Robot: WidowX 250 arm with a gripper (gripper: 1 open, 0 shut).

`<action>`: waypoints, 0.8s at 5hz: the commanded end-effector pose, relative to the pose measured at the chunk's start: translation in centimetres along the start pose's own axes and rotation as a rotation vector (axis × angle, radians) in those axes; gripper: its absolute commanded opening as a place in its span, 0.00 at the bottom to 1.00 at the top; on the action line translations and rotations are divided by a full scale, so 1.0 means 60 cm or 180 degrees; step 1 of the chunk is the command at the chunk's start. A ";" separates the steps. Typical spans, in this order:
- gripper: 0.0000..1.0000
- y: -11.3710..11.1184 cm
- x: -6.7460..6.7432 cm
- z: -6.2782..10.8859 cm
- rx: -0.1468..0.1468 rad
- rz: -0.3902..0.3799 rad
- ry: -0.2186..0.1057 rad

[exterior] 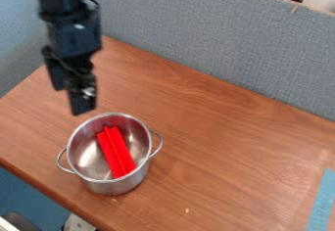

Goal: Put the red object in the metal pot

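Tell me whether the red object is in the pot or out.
In. The red object lies inside the metal pot, below its rim.

A bright red object [117, 149], plain and unpatterned, shows against the shiny silver interior of the metal pot [81, 161]. The gripper [69, 90] is black. The table [222, 127] is reddish-brown wood, and the partition [222, 39] behind is grey-blue fabric.

Soft even light, slightly blurry (glare inside pot [89, 155]).
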State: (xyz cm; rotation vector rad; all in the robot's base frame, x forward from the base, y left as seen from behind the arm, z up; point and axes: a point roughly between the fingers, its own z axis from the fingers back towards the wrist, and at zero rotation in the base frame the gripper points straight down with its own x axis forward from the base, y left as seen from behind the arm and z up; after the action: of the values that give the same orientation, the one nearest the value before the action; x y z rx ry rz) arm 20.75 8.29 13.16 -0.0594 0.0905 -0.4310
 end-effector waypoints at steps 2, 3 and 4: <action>1.00 -0.073 0.085 -0.032 -0.0053 0.0944 -0.0337; 1.00 -0.114 0.130 -0.076 -0.0114 0.0917 -0.0364; 1.00 -0.138 0.141 -0.115 -0.0174 0.0859 -0.0309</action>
State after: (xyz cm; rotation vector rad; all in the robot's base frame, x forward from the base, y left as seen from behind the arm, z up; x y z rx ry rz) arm 24.35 -2.90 5.91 -0.1206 0.0310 -0.1510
